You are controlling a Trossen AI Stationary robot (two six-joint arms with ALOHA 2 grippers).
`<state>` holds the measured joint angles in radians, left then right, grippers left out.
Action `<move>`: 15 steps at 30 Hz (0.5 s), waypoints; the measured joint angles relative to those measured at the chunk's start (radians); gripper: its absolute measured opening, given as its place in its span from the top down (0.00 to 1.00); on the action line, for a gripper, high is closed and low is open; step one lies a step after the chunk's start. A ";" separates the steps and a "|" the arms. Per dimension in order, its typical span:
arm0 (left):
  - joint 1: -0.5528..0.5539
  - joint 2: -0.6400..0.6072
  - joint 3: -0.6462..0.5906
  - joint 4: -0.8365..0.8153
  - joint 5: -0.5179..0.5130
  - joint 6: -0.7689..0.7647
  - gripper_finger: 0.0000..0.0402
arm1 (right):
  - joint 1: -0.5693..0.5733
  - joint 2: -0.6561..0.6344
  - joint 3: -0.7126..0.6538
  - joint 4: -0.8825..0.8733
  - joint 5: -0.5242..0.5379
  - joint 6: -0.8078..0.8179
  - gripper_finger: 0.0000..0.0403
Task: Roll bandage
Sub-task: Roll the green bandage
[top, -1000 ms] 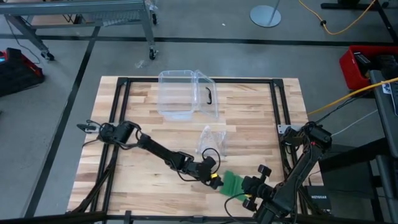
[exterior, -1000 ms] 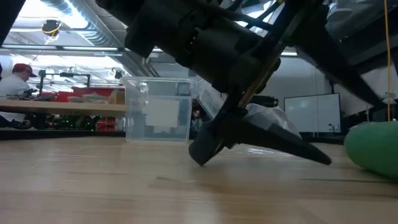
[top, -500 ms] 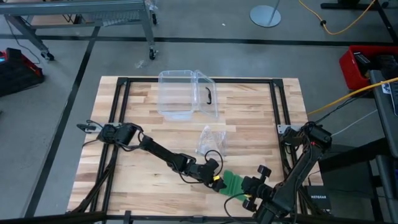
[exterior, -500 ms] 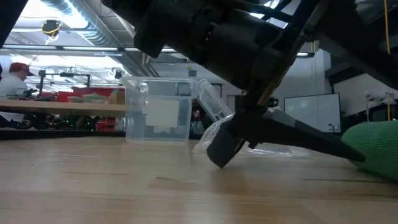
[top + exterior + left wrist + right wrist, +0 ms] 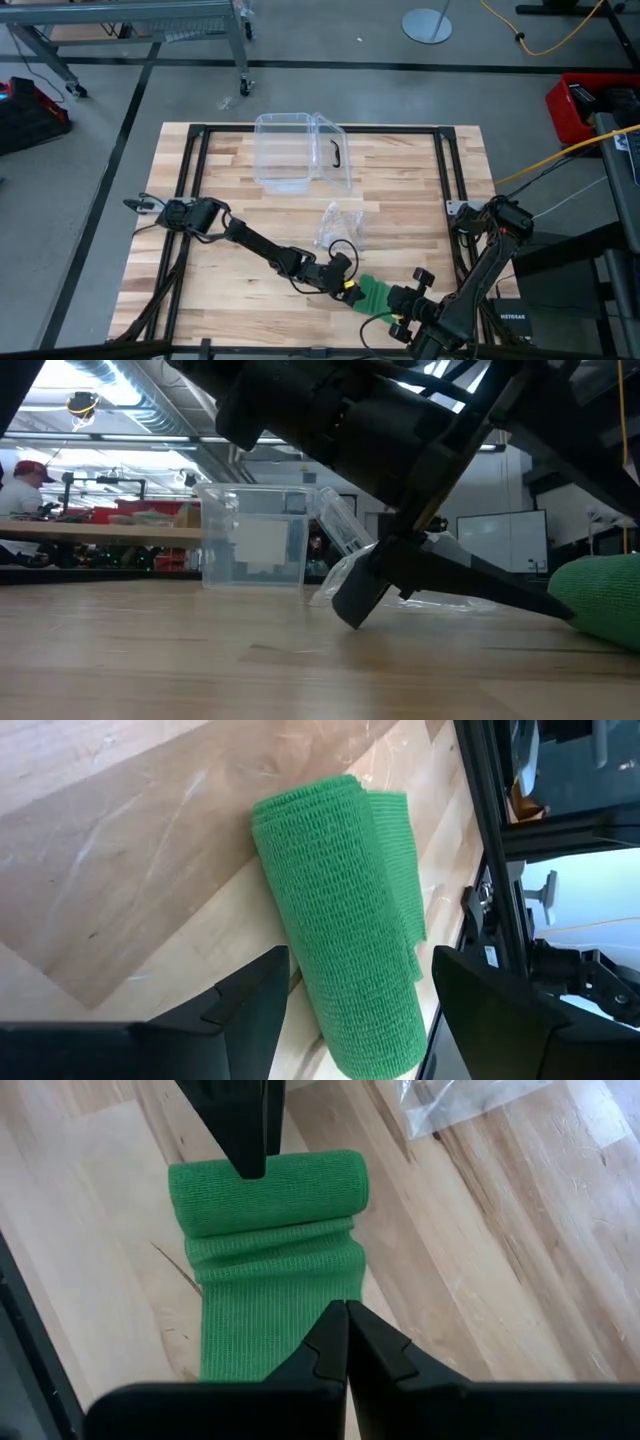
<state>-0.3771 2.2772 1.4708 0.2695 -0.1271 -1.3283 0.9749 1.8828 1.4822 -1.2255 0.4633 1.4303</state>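
Observation:
The green bandage lies on the table near its near edge. It is partly rolled: a roll with a flat tail running off it toward my right gripper. My left gripper is open and low over the table, and its fingers stand on either side of the roll. My right gripper is shut well above the tail's edge, on the right side of the roll. My left gripper comes nearly level from the table's left. One fingertip lies against the roll's side, away from the tail. I cannot tell whether the other finger touches the roll, which rests on the table. My right gripper has its shut fingertips in the air above the flat tail's edge, slanting down from the table's right. The tail lies flat on the table. I cannot tell whether cloth is caught between the fingers.
A clear plastic box with a black handle stands at the far middle. A crinkly clear wrapper lies between the box and the bandage. A black frame runs around the tabletop. A person sits in the room beyond.
My left gripper has slid a little, low over the table toward the right edge, up to the roll, and then kept nearly still. The bandage and my right gripper have stayed where they were.

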 joint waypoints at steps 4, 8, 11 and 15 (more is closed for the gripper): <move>0.000 0.000 0.000 0.001 -0.007 -0.001 0.40 | 0.000 0.000 0.000 0.000 0.000 0.000 0.99; 0.000 0.002 0.013 -0.003 -0.013 0.000 0.40 | 0.000 0.000 0.000 0.000 0.015 0.000 0.99; -0.002 0.017 0.036 -0.001 -0.014 0.023 0.40 | 0.000 0.000 0.000 -0.001 0.018 0.000 0.99; -0.001 0.056 0.081 0.006 -0.010 0.006 0.40 | 0.000 0.000 0.000 0.000 0.017 0.000 0.99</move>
<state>-0.3782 2.3328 1.5515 0.2758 -0.1373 -1.3219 0.9749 1.8828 1.4822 -1.2258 0.4803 1.4303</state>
